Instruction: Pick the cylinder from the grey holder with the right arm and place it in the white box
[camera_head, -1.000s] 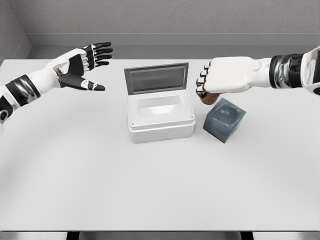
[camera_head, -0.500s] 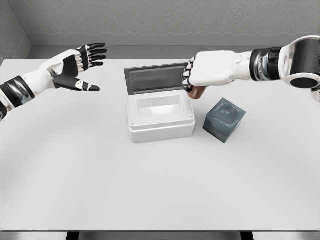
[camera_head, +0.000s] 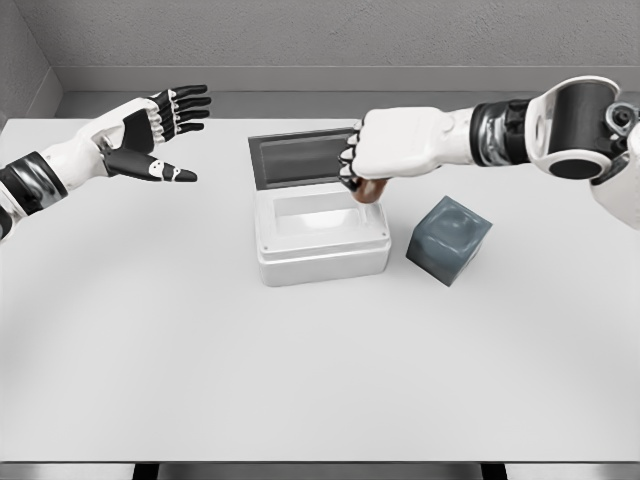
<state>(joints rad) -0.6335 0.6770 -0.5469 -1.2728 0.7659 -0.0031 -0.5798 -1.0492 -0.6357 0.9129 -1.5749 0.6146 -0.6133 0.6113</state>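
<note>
Over the back right corner of the white box (camera_head: 322, 250), the right robot hand (camera_head: 385, 155) has its fingers curled around the brown cylinder (camera_head: 371, 190), whose lower end pokes out below the knuckles, above the box rim. The box lid (camera_head: 303, 157) stands open behind. Just to the right, the grey holder (camera_head: 449, 240) sits tilted on the bench (camera_head: 300, 370). Far left, the left robot hand (camera_head: 150, 135) hovers with fingers spread, holding nothing

A plain white table (camera_head: 300, 380) fills most of the view, its near edge running along the bottom. Behind the table's far edge rises a grey textured wall (camera_head: 330, 35), meeting another wall at the left corner.
</note>
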